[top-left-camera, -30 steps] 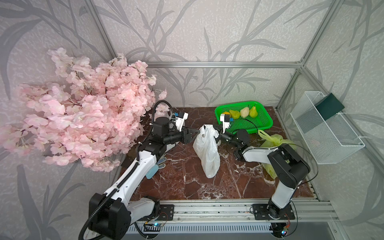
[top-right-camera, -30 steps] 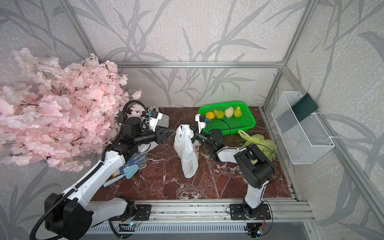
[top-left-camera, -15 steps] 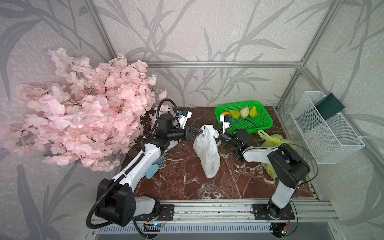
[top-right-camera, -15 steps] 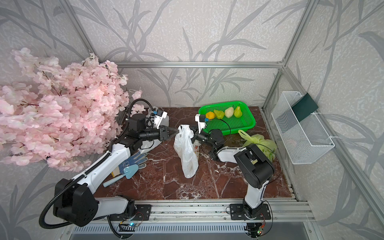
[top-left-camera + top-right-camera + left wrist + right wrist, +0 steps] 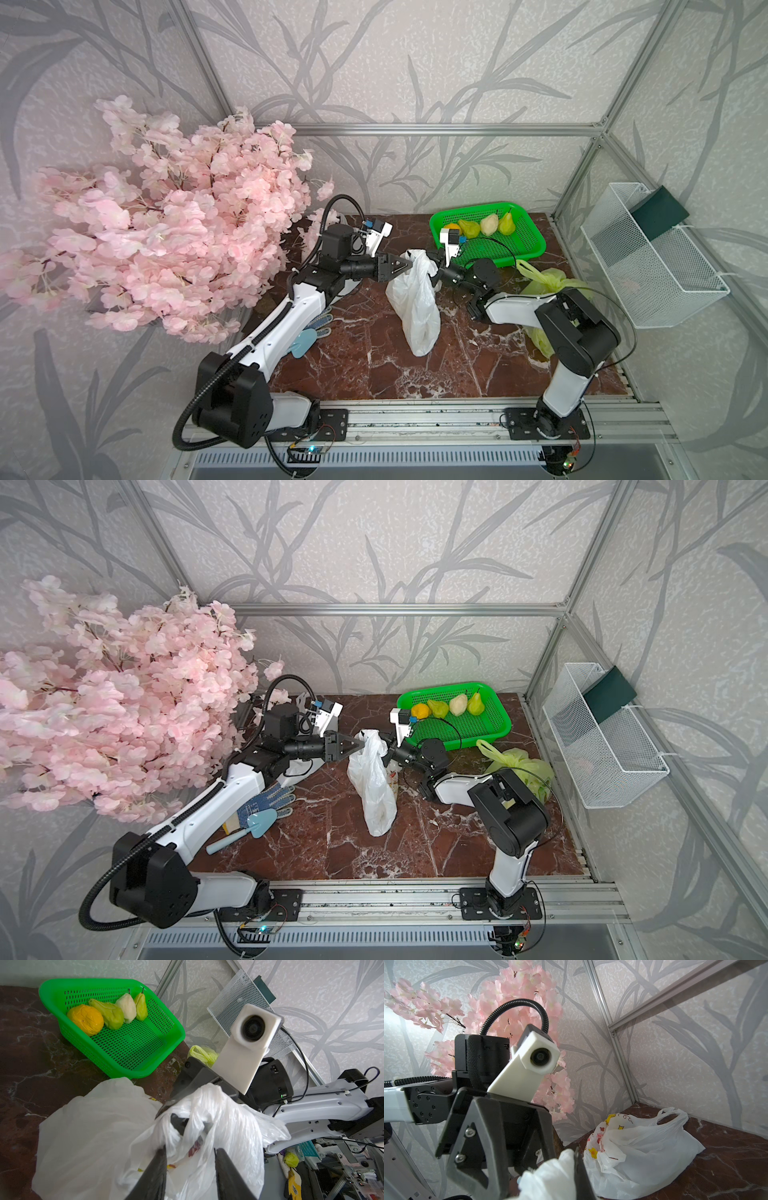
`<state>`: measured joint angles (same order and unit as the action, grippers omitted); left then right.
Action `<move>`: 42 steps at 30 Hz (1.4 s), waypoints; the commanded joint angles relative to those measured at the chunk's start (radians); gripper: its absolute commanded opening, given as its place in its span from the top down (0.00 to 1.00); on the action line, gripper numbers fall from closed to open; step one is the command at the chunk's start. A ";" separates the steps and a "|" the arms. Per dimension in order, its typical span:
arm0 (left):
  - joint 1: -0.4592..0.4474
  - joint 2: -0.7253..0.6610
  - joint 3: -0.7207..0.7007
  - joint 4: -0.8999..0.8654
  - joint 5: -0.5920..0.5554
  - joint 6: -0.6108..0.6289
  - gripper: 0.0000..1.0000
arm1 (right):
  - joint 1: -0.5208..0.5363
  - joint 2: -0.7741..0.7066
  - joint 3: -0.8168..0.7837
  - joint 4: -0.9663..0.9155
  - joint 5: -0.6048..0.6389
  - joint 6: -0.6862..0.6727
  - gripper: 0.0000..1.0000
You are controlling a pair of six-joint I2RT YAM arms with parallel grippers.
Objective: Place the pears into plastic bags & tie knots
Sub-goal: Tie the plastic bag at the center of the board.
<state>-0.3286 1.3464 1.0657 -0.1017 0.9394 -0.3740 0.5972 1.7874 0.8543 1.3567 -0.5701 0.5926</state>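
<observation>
A white plastic bag (image 5: 415, 307) (image 5: 374, 787) hangs upright over the middle of the table, pinched at its top. My right gripper (image 5: 434, 270) (image 5: 569, 1157) is shut on that bunched top. My left gripper (image 5: 409, 266) (image 5: 190, 1150) meets it from the other side, jaws apart, with loose folds of the same bag (image 5: 104, 1136) lying between the fingers (image 5: 158, 1167). Three pears, green (image 5: 469, 227), cream (image 5: 489, 223) and green (image 5: 506, 223), lie in the green basket (image 5: 498, 249). A yellow-green bag (image 5: 544, 286) lies beside the right arm. Another white printed bag (image 5: 643, 1151) lies on the table.
An orange fruit (image 5: 451, 227) shares the basket. A pink blossom tree (image 5: 166, 232) crowds the left side. A dotted glove (image 5: 266, 802) and a blue trowel (image 5: 257, 823) lie under the left arm. A white wire basket (image 5: 648, 266) hangs on the right wall.
My left gripper has moved right up to the hanging bag's top and its jaws have narrowed a little. The right arm and the bag have stayed where they were.
</observation>
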 commanded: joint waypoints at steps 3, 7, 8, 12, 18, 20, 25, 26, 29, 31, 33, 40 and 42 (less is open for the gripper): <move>-0.006 0.027 0.043 -0.026 0.002 0.024 0.60 | 0.005 -0.005 -0.003 0.027 -0.011 -0.011 0.97; 0.013 0.034 0.041 -0.100 -0.067 0.062 0.58 | 0.004 -0.010 -0.008 0.029 -0.011 -0.010 0.97; 0.017 0.035 0.038 -0.095 -0.067 0.054 0.57 | 0.004 -0.010 -0.008 0.028 -0.013 -0.010 0.97; 0.024 0.033 0.016 0.018 -0.029 -0.039 0.55 | 0.004 -0.008 -0.006 0.029 -0.017 -0.010 0.97; 0.033 0.049 -0.011 0.306 0.065 -0.273 0.54 | 0.005 -0.008 -0.005 0.032 -0.019 -0.007 0.97; 0.030 0.073 -0.002 0.319 0.087 -0.283 0.55 | 0.005 -0.007 -0.004 0.031 -0.019 -0.008 0.97; 0.030 0.078 0.001 0.215 0.071 -0.200 0.62 | 0.005 -0.010 -0.003 0.033 -0.019 -0.007 0.97; 0.030 0.076 0.001 0.198 0.069 -0.188 0.63 | 0.004 -0.011 -0.001 0.032 -0.020 -0.008 0.97; 0.032 0.064 -0.019 0.173 0.061 -0.164 0.65 | 0.004 -0.012 0.001 0.028 -0.022 -0.011 0.98; 0.033 0.054 -0.038 0.180 0.061 -0.163 0.68 | 0.003 -0.011 0.005 0.028 -0.025 -0.010 0.98; 0.034 0.051 -0.046 0.186 0.064 -0.165 0.73 | 0.004 -0.009 0.009 0.028 -0.027 -0.008 0.98; 0.043 0.027 -0.060 0.170 0.084 -0.129 0.77 | 0.003 -0.009 0.014 0.021 -0.034 -0.005 0.98; 0.043 0.026 -0.064 0.176 0.092 -0.130 0.79 | 0.003 -0.010 0.017 0.019 -0.036 -0.005 0.98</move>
<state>-0.2913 1.4033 1.0176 0.0780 1.0000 -0.5243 0.5976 1.7874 0.8536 1.3457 -0.5900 0.5903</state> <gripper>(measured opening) 0.214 0.050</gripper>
